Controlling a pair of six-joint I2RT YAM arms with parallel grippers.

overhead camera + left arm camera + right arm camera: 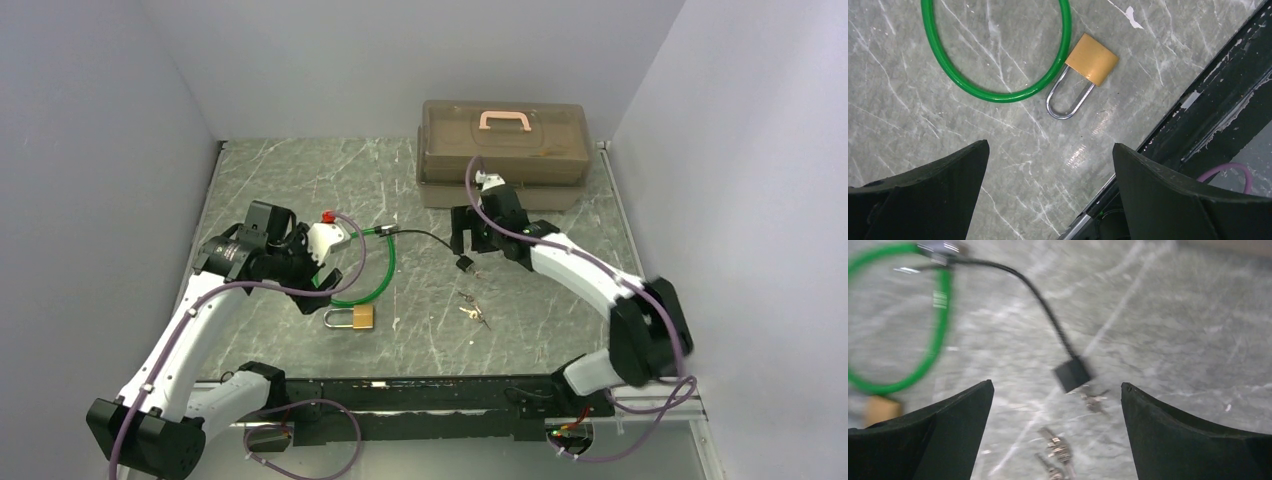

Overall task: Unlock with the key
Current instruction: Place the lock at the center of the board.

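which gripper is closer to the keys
right: the right gripper hangs open just beyond the keys; the left gripper sits farther off, by the padlock

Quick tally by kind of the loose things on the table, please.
Brass padlock: 1
Green cable loop with black lead: 1
Toolbox: 1
Key clumps: 2, single keys too blurred to count
Total: 5

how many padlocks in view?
1: brass padlock with silver shackle lies flat on the grey table beside the green cable loop, near the left gripper. The closed brown toolbox could hide others.
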